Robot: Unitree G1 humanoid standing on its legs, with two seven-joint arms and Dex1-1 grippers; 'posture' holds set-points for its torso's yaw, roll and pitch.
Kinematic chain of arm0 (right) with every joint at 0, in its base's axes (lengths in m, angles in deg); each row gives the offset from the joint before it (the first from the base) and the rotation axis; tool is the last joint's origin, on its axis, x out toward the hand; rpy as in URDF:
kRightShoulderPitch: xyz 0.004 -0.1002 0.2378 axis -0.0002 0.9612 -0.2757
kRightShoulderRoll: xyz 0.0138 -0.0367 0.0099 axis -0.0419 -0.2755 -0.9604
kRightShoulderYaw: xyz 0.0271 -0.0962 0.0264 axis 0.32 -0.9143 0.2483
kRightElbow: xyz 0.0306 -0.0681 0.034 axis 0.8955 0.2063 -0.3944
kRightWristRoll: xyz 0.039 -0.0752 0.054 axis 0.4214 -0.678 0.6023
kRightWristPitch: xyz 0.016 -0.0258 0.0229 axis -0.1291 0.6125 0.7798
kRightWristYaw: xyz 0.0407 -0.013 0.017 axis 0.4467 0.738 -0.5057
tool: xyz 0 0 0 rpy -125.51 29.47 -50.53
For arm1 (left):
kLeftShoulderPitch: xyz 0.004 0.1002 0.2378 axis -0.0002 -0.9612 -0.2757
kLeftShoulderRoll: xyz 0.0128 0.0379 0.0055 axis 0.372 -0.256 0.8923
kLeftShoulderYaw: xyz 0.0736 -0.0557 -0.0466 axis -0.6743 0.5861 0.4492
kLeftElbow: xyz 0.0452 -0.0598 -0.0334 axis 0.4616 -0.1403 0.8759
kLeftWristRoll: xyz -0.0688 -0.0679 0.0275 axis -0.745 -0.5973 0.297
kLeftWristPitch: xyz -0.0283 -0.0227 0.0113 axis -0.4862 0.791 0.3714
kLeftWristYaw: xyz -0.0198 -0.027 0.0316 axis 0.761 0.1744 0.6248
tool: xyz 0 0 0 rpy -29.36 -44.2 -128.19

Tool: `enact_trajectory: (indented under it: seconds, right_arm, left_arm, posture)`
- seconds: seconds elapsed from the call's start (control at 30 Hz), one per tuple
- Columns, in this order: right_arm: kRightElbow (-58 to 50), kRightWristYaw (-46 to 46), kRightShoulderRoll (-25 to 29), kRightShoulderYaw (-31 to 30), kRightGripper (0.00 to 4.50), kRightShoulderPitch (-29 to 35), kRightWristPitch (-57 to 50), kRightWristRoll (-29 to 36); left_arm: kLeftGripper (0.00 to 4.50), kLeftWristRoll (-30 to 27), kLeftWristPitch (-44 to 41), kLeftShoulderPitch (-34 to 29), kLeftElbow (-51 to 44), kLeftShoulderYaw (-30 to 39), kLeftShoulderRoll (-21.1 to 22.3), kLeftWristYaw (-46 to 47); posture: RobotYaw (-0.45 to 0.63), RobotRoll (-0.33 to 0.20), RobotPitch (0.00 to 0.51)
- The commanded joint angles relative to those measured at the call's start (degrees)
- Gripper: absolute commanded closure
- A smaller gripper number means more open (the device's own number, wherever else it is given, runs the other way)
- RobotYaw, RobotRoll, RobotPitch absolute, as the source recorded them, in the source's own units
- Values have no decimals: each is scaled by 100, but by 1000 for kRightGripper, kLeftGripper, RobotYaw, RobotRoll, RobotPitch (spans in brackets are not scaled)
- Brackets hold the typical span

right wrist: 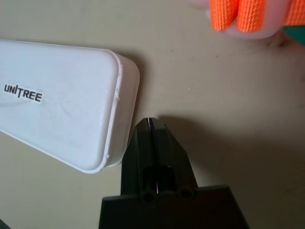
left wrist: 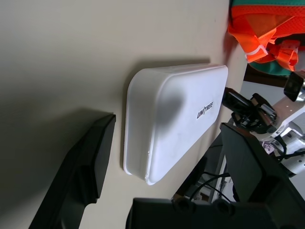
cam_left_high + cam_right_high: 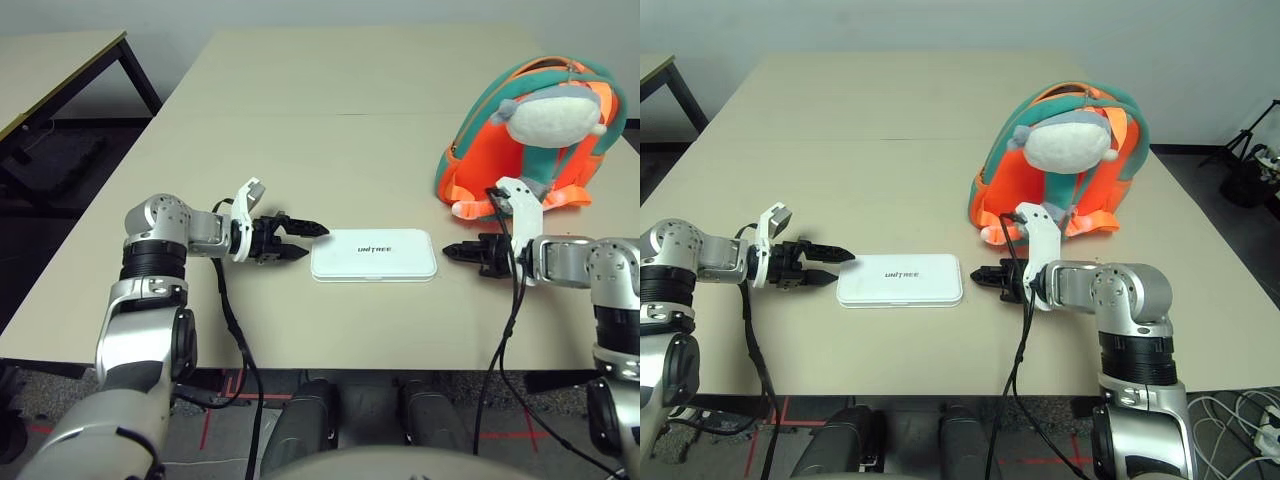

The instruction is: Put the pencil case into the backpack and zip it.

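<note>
Flat on the table (image 3: 330, 130) lies the pencil case (image 3: 373, 255), between both grippers, with the backpack (image 3: 530, 130) standing behind its right end. Left gripper (image 3: 300, 242) is spread at one short edge; right gripper (image 3: 452, 251) is pressed together beside the other. A one-sided nudge could skid the case away.

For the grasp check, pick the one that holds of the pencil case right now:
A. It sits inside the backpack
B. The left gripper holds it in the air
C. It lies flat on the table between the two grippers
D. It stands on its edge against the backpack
C: the pencil case lies flat on the table, with the open left gripper at one end and the shut right gripper at the other, and the backpack behind.
</note>
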Motion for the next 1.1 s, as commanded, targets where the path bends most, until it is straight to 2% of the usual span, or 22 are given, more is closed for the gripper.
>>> enact_trajectory:
  seconds: [0.03, 0.37, 0.87, 1.1]
  right_arm:
    - [-114, 26, -87, -96, 4460, 40, -44, -118]
    - [-203, 46, -320, -157, 4460, -106, -111, -231]
    - [-219, 90, -716, -299, 4460, -409, -182, -411]
    - [-103, 141, -780, -341, 4460, -451, -65, -533]
  left_arm:
    - [0, -54, -51, -101, 172, -287, -137, -63]
    - [0, -208, -51, -78, 175, -560, -194, -166]
    - [0, -282, -51, -184, 79, -557, -244, -120]
    - [0, -892, -51, -362, -150, -1138, 76, -364]
  posture:
    - [-93, 0, 108]
    - [-98, 0, 107]
    - [-84, 0, 100]
    - [-78, 0, 96]
